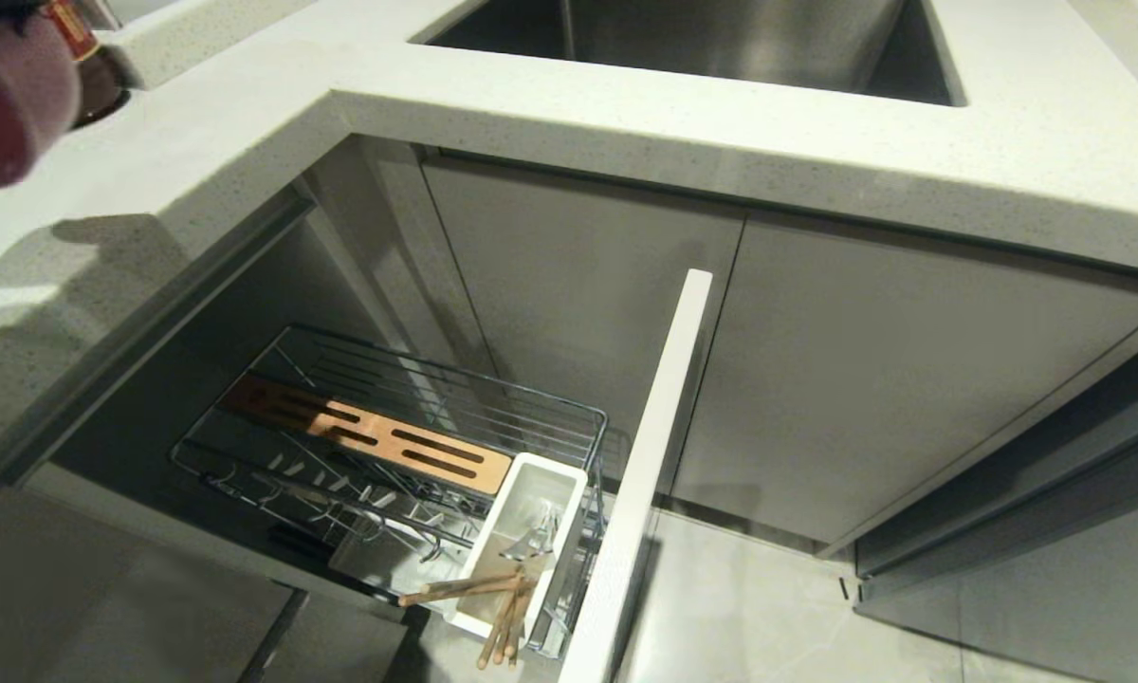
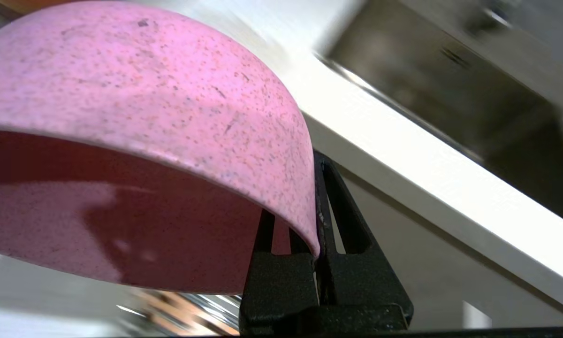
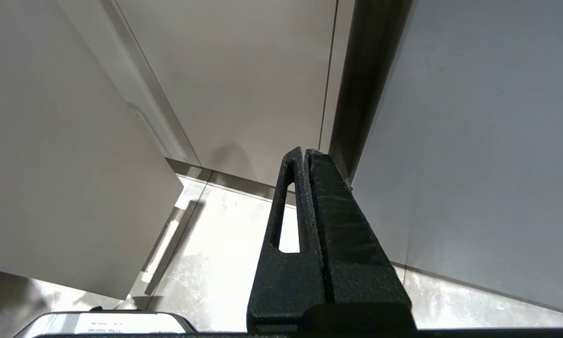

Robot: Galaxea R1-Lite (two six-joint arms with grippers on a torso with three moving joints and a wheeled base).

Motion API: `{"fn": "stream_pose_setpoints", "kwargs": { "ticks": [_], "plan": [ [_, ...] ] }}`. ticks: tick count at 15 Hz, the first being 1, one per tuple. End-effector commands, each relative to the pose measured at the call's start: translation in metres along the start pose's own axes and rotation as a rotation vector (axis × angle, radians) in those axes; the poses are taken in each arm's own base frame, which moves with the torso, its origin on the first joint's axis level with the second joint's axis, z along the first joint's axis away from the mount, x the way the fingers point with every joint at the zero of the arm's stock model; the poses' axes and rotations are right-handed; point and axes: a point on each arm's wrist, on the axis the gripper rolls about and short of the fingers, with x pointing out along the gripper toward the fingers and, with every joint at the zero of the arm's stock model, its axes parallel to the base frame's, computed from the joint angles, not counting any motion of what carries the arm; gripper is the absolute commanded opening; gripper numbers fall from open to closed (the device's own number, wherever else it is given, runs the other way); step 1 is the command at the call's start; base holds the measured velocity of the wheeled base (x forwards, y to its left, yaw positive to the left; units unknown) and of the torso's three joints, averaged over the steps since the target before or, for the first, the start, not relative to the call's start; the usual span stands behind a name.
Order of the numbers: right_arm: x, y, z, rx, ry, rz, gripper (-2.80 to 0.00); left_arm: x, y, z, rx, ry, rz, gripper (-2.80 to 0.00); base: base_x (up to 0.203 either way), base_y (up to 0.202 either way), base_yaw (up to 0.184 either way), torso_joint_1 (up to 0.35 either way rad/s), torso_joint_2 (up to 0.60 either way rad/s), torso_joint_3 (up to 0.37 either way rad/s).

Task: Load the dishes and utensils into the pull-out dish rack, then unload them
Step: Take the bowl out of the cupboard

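- I'm looking down at a grey tiled floor [image 1: 768,607] and grey cabinet fronts under a pale speckled counter [image 1: 626,114]; the corner unit stands open.
- Nearest me, the rack [image 1: 389,446] is pulled out low, its white front panel [image 1: 654,455] edge-on to me. The cup [image 1: 531,531] at the front holds the fork [image 1: 536,541], and the chopsticks [image 1: 493,607] lean out over its near rim.
- The pegs and the wooden strip [image 1: 370,432] are bare, with no plate in view, so I judge there is open room for a dish.
- Up at the counter's left edge, the left gripper [image 2: 316,220] is clamped on the bowl [image 2: 136,141], one finger inside the rim and one outside. That pinch lets the bowl hang tilted, clear of the counter.
- I judge the counter overhang and the rack's wire rim are the edges to clear on any way down.
- Farther back sits the sink [image 1: 702,38].
- The right gripper [image 3: 307,197] is parked well above the floor, fingers together on nothing.
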Motion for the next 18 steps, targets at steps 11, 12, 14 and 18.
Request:
{"fn": "stream_pose_setpoints", "kwargs": {
  "ticks": [11,12,14,18],
  "plan": [
    [0.001,0.000,-0.007,0.000,0.025,0.000,-2.80,-0.074,0.084,0.026,0.474,0.343,0.846,-2.80,0.000,0.000,0.000,0.000,0.00,0.000],
    [0.001,0.000,-0.007,0.000,0.025,0.000,-2.80,-0.066,0.087,0.021,0.463,0.432,0.888,-2.80,0.000,0.000,0.000,0.000,0.00,0.000],
    [0.001,0.000,-0.007,0.000,0.025,0.000,-2.80,-0.053,0.092,0.014,0.446,0.597,0.919,-2.80,0.000,0.000,0.000,0.000,0.00,0.000],
    [0.001,0.000,-0.007,0.000,0.025,0.000,-2.80,-0.028,0.097,0.005,0.378,0.822,0.872,-2.80,0.000,0.000,0.000,0.000,0.00,0.000]
  ]
}}
